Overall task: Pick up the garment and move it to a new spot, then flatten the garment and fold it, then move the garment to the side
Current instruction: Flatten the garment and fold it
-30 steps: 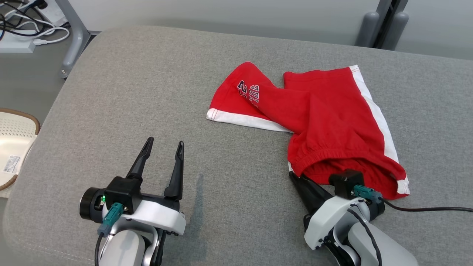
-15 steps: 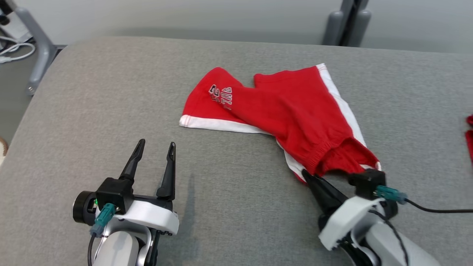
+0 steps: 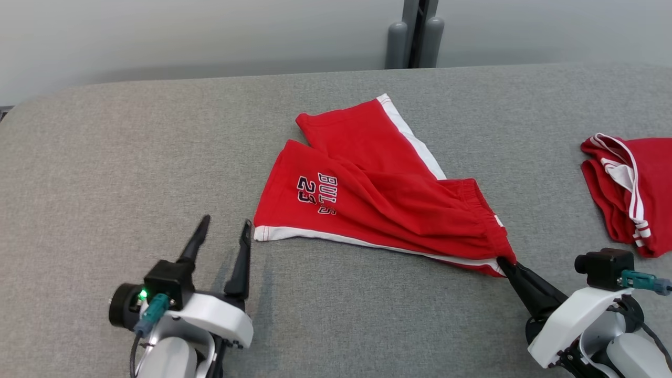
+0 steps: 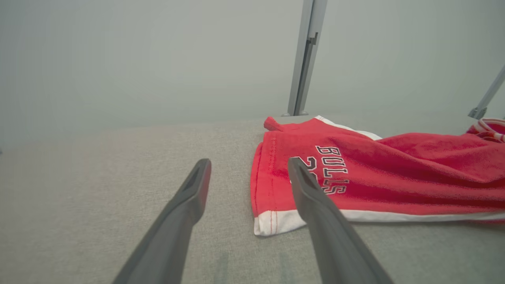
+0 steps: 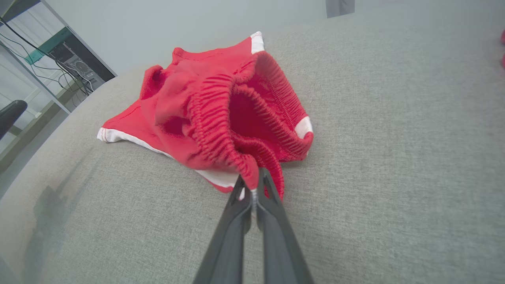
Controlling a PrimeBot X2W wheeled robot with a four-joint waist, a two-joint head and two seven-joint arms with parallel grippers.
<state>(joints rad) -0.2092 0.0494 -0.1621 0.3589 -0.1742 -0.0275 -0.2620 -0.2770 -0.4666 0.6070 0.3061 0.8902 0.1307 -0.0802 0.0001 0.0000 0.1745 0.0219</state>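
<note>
Item one: red shorts [image 3: 378, 194] with a white side stripe, red hems and dark-outlined lettering with the number 23 on one leg. They lie rumpled near the middle of the grey padded surface [image 3: 105, 157], one leg lapped partly over the other, with the hems toward my left and the far edge. The waistband [image 5: 221, 122] end is drawn toward my right side. Item two: my right gripper [image 3: 505, 261], at the lower right of the head view. Its two dark fingers are pressed together and pinch the gathered elastic edge of that waistband at the corner of the shorts nearest me. In the right wrist view the rest of the waistband stands up in a gaping loop just beyond my fingertips. Item three: my left gripper [image 3: 227, 221], at the lower left of the head view. Its fingers are spread wide and hold nothing, low over bare surface. The tip of its inner finger is just beside the near leg's white hem corner, and I can see no contact with the cloth. Item four: a second red garment [image 3: 625, 189] with white stripes, bunched at the right edge of the surface, well apart from the shorts. Item five: a grey post [image 3: 415, 31] behind the far edge, against a pale wall [image 3: 184, 37].
</note>
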